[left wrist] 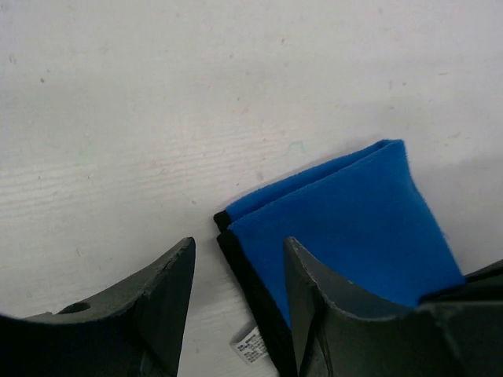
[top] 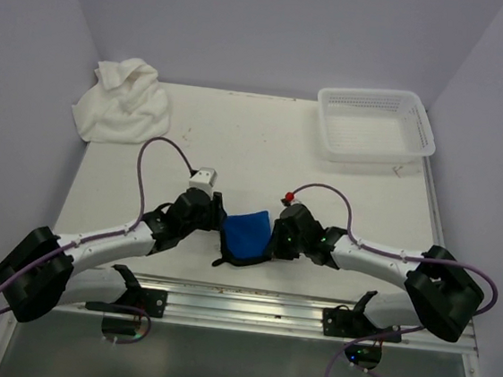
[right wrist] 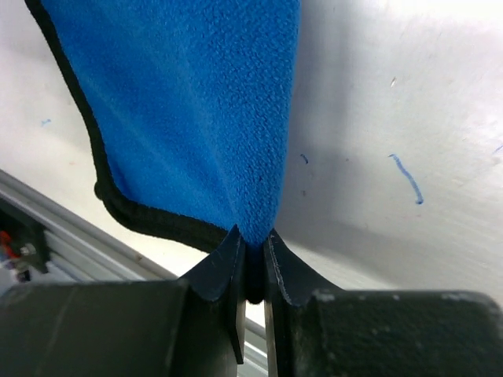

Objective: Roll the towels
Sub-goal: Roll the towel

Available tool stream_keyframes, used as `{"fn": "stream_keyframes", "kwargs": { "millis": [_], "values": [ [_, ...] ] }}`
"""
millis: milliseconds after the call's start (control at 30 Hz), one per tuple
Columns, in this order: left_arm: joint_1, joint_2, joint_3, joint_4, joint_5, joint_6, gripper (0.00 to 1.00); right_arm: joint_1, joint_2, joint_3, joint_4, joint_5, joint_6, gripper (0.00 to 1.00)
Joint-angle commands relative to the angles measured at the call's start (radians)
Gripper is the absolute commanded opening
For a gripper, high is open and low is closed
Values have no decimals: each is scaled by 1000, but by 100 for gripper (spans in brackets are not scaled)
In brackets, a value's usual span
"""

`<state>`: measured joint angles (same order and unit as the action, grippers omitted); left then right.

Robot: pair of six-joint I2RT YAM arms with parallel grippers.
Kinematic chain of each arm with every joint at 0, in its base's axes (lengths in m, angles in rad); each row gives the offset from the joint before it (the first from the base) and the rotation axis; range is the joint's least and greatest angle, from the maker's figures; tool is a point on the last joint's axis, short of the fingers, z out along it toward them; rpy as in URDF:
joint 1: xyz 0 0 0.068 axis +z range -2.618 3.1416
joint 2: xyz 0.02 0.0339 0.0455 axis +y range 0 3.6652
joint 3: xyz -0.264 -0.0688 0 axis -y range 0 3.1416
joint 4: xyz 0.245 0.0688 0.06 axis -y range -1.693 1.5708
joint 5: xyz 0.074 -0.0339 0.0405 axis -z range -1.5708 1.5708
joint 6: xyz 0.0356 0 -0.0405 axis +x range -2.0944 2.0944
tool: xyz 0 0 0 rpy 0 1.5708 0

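— How many towels do you count?

— Two. The blue towel (top: 246,236) sits at the near middle of the surface (top: 265,145), between the two wrists. The white towel (top: 121,101) is a crumpled heap in the far left corner, well apart from it.

— Anything else out there?

— One white perforated basket (top: 417,125) in the far right corner, and two arms, one reaching in from each side.

— What are the right fingers (right wrist: 220,275) doing?

— They are pressed together on an edge of the blue towel, with cloth fanning out from the pinch. A black hem (right wrist: 134,216) runs along the towel's border there.

— And the left fingers (left wrist: 314,298)?

— Spread apart, gripping nothing. One is over bare surface. The other crosses in front of the blue towel's corner; I cannot tell whether it touches the cloth. From that wrist, the towel shows two blue layers, one folded over the other.

— Any brand or writing?

— One small white tag (left wrist: 250,345) sticks out at the black hem by the left fingers. It carries print, but too small to read. The right wrist view also shows a few blue marks (right wrist: 407,179) on the surface, strokes rather than letters.
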<state>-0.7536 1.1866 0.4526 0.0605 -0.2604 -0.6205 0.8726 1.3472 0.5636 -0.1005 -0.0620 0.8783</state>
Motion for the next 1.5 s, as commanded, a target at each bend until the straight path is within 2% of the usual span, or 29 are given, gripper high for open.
{"fn": "stream_keyframes", "kwargs": {
  "millis": [0,167,333,567,733,900,1133,1467],
  "values": [
    [5,-82,81,-50,18,-8,53,9,-26,74,-134,82,-119,12],
    [5,-116,112,-51,95,-25,55,14,3,150,-226,117,-188,12],
    [5,-67,139,-14,180,-57,58,32,36,199,-278,180,-246,13],
    [11,141,294,-17,299,-105,74,37,53,179,-229,206,-254,12],
    [26,264,406,-51,344,-136,78,39,63,171,-203,214,-249,12],
    [31,409,527,-106,415,-160,79,39,56,154,-168,226,-228,11],
    [31,505,546,-77,478,-243,78,39,55,116,-99,231,-200,8],
    [19,528,584,-128,417,-240,77,39,63,67,-16,237,-157,4]
  ]
}}
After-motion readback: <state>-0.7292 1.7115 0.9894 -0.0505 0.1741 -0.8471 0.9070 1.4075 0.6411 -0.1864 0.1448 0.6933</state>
